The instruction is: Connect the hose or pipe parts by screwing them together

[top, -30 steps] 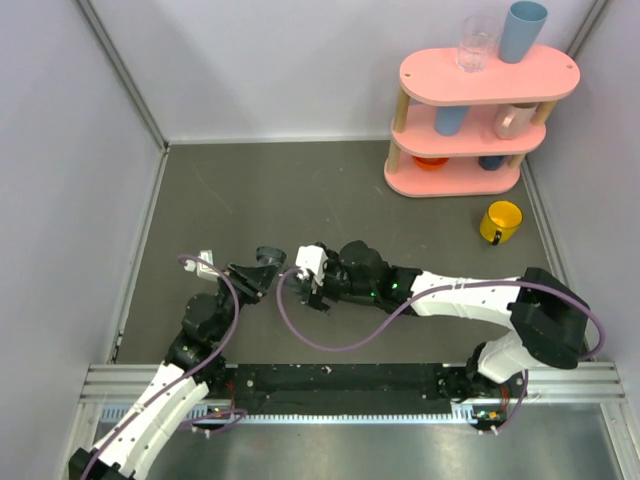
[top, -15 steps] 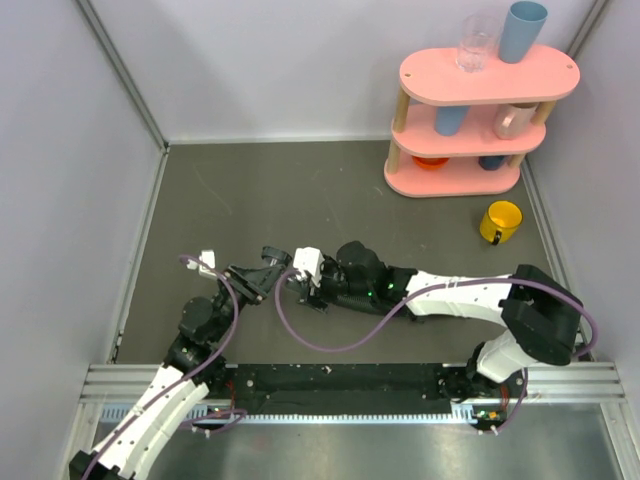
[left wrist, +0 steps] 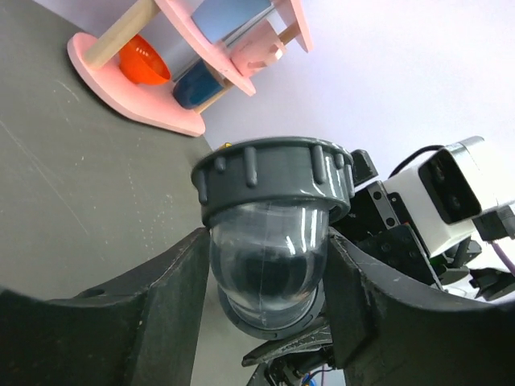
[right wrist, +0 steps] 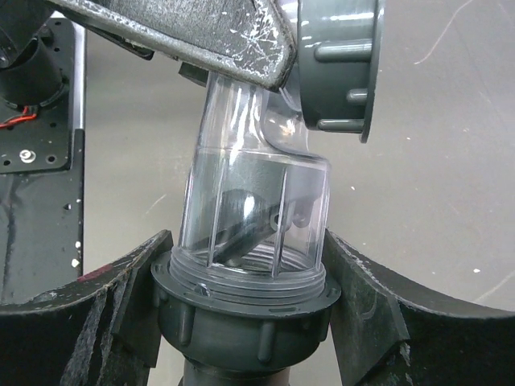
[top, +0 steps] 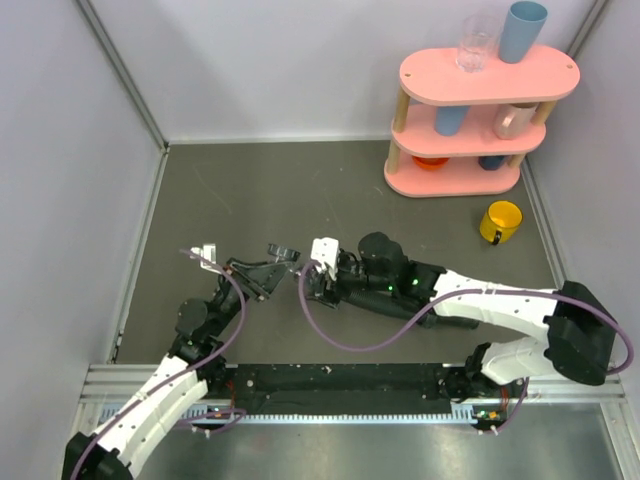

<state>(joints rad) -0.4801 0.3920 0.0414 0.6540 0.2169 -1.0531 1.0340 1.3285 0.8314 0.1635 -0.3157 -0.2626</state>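
Note:
A clear elbow fitting (top: 283, 258) with grey ring nuts hangs above the table between both grippers. In the left wrist view its rounded clear bend (left wrist: 269, 265) sits between my left gripper's (left wrist: 269, 241) fingers, which are opening around it, with one ring nut (left wrist: 273, 173) above them. My right gripper (right wrist: 245, 253) is shut on the other ring nut (right wrist: 241, 310) at the elbow's lower end, where a dark stub (right wrist: 233, 376) runs down out of view. The first nut (right wrist: 338, 64) shows at the top, beside a left finger (right wrist: 201, 36). From above, left gripper (top: 268, 272) and right gripper (top: 306, 280) nearly meet.
A pink three-tier shelf (top: 480, 75) with cups and a glass stands at the back right, a yellow mug (top: 501, 220) in front of it. Purple cables (top: 350, 345) loop from both arms. A metal rail (top: 350, 385) runs along the near edge. Walls close in left and right.
The right arm has shifted to the right and its jaws have narrowed onto the ring nut. The left gripper has risen, and the fitting has turned a little.

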